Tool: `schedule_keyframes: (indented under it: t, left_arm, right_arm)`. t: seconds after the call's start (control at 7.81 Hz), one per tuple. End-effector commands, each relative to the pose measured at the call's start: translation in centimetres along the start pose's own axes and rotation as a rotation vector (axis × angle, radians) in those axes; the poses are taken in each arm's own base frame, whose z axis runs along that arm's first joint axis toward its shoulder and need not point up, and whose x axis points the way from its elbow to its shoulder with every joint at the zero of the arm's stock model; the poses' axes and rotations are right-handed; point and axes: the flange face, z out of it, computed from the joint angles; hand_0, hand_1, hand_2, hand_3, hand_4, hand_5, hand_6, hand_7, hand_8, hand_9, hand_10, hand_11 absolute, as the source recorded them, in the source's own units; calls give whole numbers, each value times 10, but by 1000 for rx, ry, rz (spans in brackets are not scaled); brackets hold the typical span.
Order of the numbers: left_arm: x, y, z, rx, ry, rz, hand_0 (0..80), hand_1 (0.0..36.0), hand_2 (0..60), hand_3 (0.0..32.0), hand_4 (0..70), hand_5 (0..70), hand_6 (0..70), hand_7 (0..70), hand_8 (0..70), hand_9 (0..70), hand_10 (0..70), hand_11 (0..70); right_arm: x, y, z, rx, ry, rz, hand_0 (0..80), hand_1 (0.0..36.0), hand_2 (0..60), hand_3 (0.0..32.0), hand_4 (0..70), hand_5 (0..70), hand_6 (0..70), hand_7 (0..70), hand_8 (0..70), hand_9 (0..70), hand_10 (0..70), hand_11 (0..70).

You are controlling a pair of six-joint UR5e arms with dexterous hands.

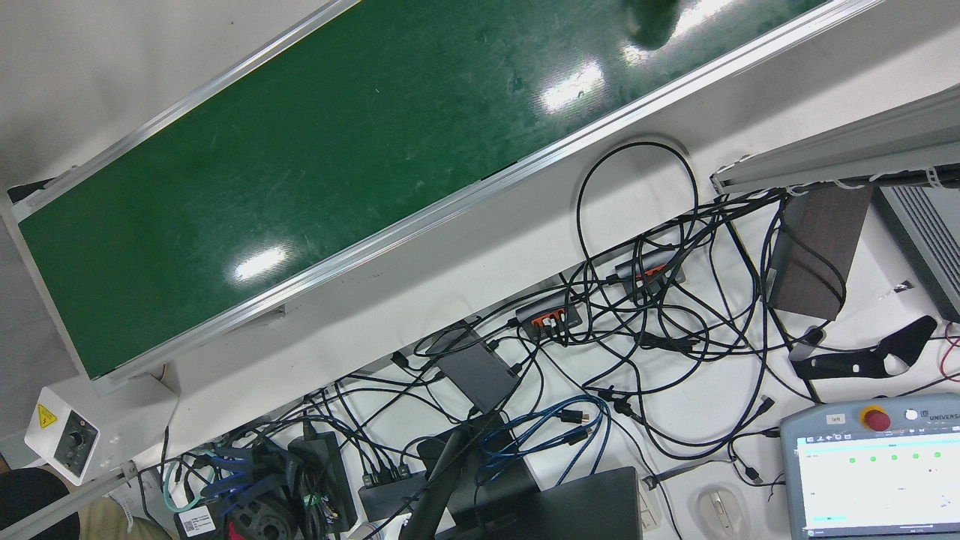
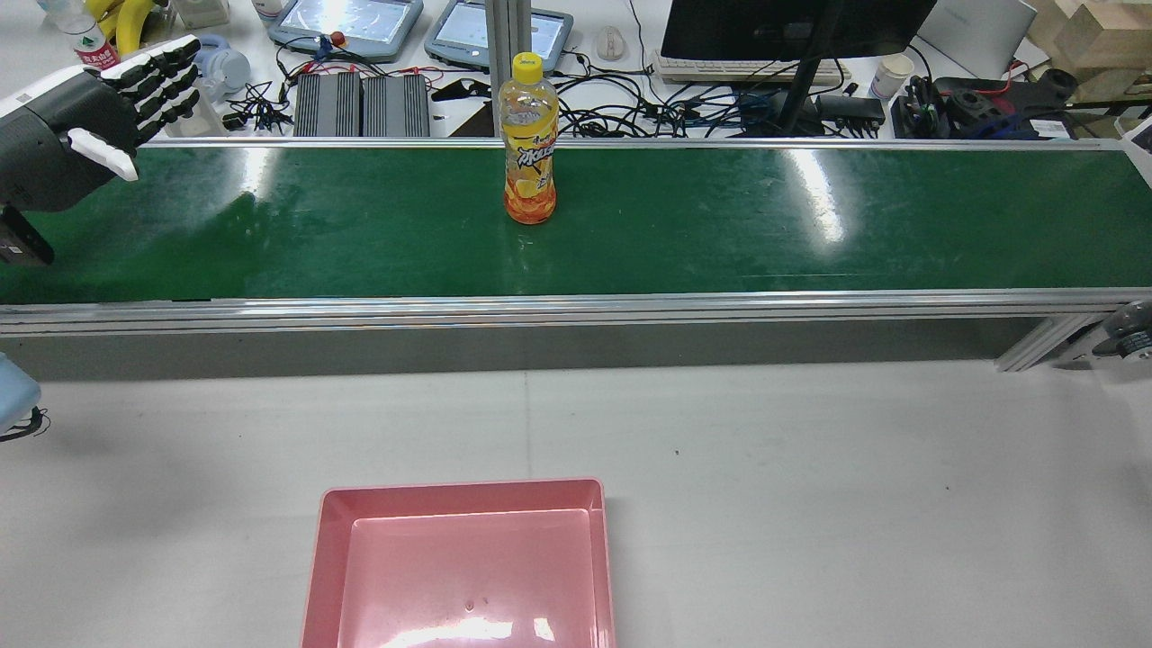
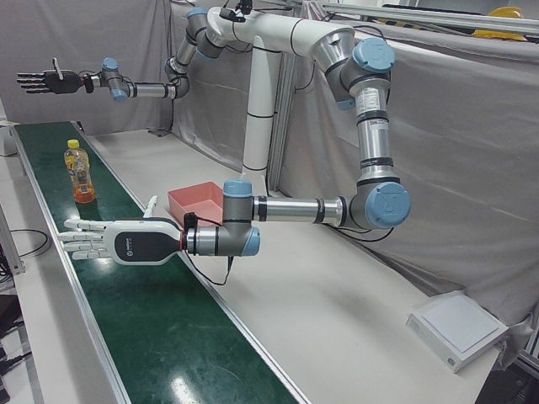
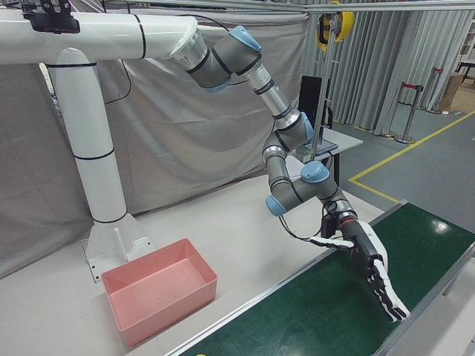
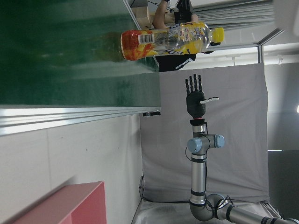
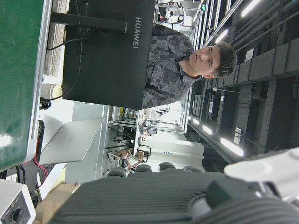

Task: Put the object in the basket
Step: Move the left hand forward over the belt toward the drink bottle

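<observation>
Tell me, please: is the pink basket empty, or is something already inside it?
Empty. In the rear view the pink basket shows only its bare floor, and the bottle stands upright on the green belt, outside it.
</observation>
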Motion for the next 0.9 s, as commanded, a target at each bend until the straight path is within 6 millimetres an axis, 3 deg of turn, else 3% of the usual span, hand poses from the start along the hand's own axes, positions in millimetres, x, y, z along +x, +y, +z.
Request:
schedule_keyframes:
  t: [0.0,0.26,0.51,0.64,0.77]
  left_arm:
    - [-19,27,27,-2,-20,-11,594,39,0,0,94,62,0,0,0,0,4,22]
    - [-68,42,38,21,17,-43,586,34,0,0,96,46,0,0,0,0,0,10]
    - [-69,53,48,23,54,-27,574,27,0,4,92,43,0,0,0,0,0,9]
    - [-64,75,66,36,54,23,572,26,0,10,91,40,0,0,0,0,2,18]
    - [-65,83,74,27,60,52,555,21,0,4,91,42,0,0,0,0,6,23]
  right_arm:
    - [0,0,0,-1,0,0,0,0,0,0,0,0,0,0,0,0,0,0]
    - [0,0,0,-1,0,0,0,0,0,0,0,0,0,0,0,0,0,0]
    - [0,0,0,-1,0,0,0,0,0,0,0,0,0,0,0,0,0,0]
    - [0,0,0,-1,0,0,0,0,0,0,0,0,0,0,0,0,0,0]
    - [0,0,0,-1,0,0,0,0,0,0,0,0,0,0,0,0,0,0]
